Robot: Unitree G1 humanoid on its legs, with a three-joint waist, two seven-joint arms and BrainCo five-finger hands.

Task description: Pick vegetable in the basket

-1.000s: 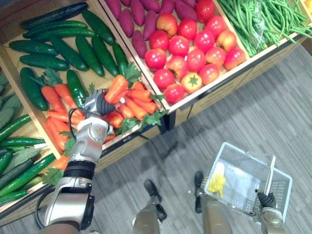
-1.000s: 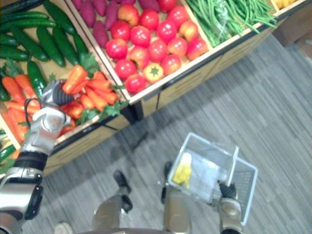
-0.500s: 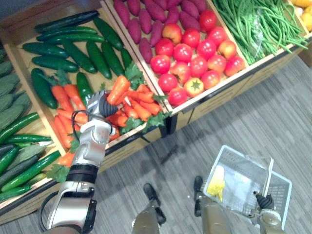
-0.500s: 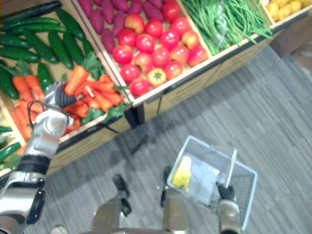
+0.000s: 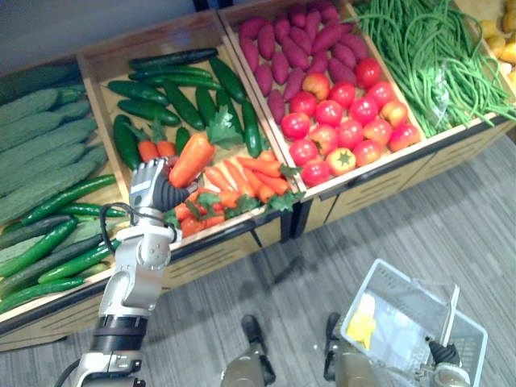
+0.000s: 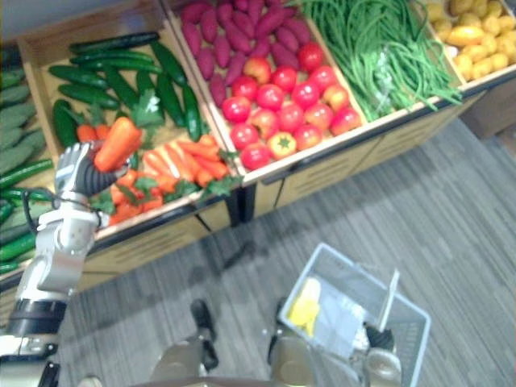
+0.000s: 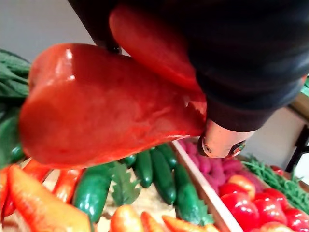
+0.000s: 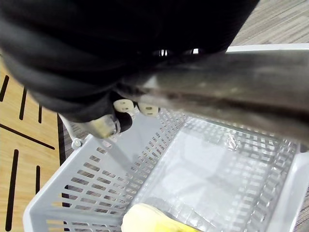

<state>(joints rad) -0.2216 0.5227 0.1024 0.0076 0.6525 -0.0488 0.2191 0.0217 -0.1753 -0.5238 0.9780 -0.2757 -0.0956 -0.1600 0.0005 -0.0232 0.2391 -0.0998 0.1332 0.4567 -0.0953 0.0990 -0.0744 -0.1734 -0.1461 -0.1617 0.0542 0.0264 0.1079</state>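
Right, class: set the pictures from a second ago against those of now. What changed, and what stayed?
The left hand, shut on the orange vegetable throughout, has lifted it slightly off the carrots, towards the robot; the camera shifted too. The right hand keeps hold of the basket, with the yellow item still inside.

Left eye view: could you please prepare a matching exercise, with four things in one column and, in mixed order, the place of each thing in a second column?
Things:
1. orange vegetable
2. yellow item
3. tomatoes
4. basket

Places:
A. held by the right robot hand
B. directly beside the green beans
C. in the left robot hand, above the carrots
D. inside the basket

Pairs: 1-C, 2-D, 3-B, 4-A
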